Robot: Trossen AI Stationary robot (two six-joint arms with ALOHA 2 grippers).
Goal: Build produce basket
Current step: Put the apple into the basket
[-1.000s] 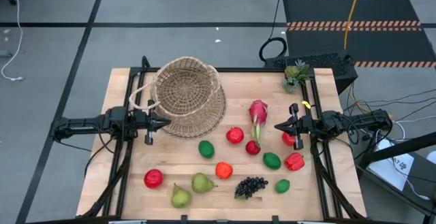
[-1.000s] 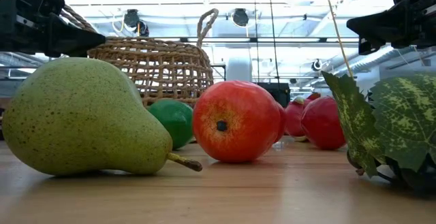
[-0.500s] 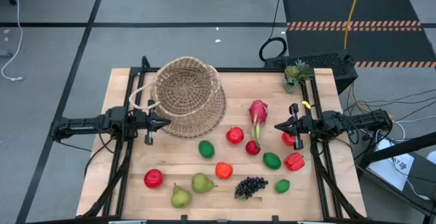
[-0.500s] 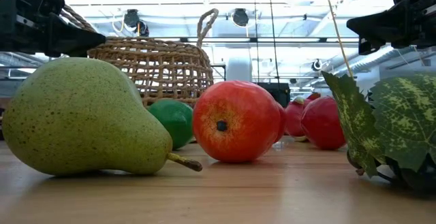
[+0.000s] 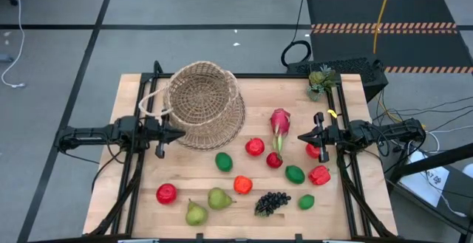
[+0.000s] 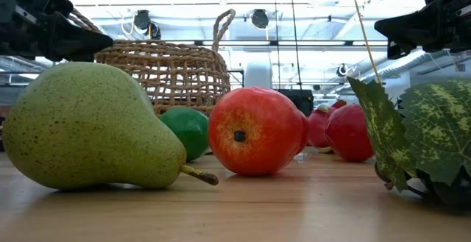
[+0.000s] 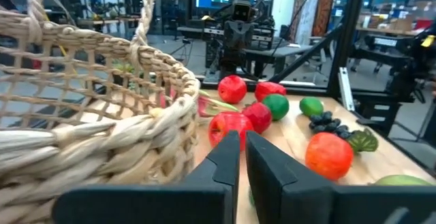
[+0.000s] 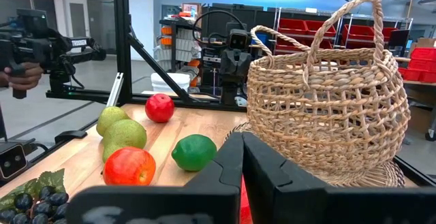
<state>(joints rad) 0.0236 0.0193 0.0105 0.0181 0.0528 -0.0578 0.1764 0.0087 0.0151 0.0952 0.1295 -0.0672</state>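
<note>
The round light-tan woven wicker basket (image 5: pixel 205 104) is the largest thing on the wooden table (image 5: pixel 133 199). It stands upright in the far left part, so its opening shows from above, and its thin loop handle (image 5: pixel 151 103) arches up above it. It looks empty, so I judge that the task is at its very start: no fruit is packed yet.

The left gripper (image 5: pixel 180 134) hangs just beside the near left wall of the basket, with its jaws pressed together and nothing between them. The right gripper (image 5: pixel 301 137) waits over the right side of the table, also closed and empty, close to the pink dragon fruit (image 5: pixel 280 122) and well apart from the basket.

The fruits lie scattered near and right of the basket: two yellow-green pears (image 5: pixel 208 205), a dark bunch of grapes (image 5: pixel 272 202), a red apple (image 5: pixel 166 193), a green lime (image 5: pixel 224 161) and several other red and green pieces.

The next move, I think, asks first to open one gripper. Either the left one takes a fruit, or the right one takes a fruit close to it.
</note>
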